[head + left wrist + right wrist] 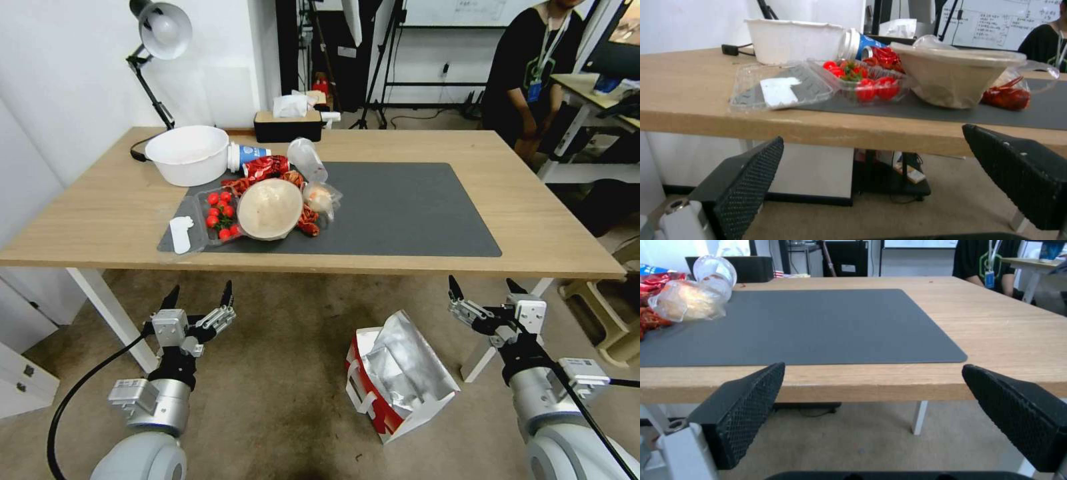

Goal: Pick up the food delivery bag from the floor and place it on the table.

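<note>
The food delivery bag (393,377), red and white with crumpled silver foil lining and white strap handles, lies tilted on the floor (280,373) in front of the table (547,220). My left gripper (200,297) hovers open over the carpet to the left of the bag, nothing between its fingers. My right gripper (485,288) hangs open just right of the bag, near the table's front edge. In the left wrist view the left gripper (876,166) faces the table edge (826,128). In the right wrist view the right gripper (873,400) faces the dark grey mat (809,323).
On the table's left half stand a white basin (188,153), a tray of cherry tomatoes (220,217), a paper bowl (270,208), cups and snack packets. A desk lamp (160,40) and tissue box (288,123) sit at the back. A white table leg (110,310) stands near my left gripper.
</note>
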{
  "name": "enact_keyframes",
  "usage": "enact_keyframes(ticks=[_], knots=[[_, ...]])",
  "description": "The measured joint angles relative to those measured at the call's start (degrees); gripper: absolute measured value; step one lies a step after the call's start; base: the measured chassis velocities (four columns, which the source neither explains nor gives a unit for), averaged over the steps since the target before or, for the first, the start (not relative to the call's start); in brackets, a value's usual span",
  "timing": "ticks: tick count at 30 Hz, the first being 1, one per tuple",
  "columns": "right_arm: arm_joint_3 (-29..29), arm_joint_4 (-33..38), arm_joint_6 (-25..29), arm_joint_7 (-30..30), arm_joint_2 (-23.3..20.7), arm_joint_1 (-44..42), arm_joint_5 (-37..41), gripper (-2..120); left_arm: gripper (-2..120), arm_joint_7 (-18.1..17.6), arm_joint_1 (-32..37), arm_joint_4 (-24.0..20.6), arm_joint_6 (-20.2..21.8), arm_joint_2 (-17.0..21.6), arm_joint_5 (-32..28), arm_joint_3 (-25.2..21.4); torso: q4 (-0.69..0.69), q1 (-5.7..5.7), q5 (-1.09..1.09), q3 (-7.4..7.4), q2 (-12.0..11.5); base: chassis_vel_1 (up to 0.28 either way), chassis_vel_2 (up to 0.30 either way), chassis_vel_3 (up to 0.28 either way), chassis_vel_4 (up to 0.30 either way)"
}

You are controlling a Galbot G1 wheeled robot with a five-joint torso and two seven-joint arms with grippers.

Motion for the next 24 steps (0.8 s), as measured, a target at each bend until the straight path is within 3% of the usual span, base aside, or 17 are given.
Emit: enact_keyframes(ticks=[11, 24], knots=[[-0.06, -1.07, 3.22, -2.10, -0.27, 0.27, -0.01, 100, 100, -0.02, -0.36, 0.36, 0.05, -0.15, -0.10, 0.04, 0.00, -2.00, 0.00, -2.71, -4.70, 0.000, 0.000, 0.000, 0.000], [-0.07, -1.12, 4.50, -2.66, -0.23, -0.01, 0.30, 100, 100, 0.08, -0.43, 0.51, 0.12, -0.10, -0.20, 0.02, 0.00, -3.64, 0.00, -4.96, -8.61, 0.000, 0.000, 0.000, 0.000]])
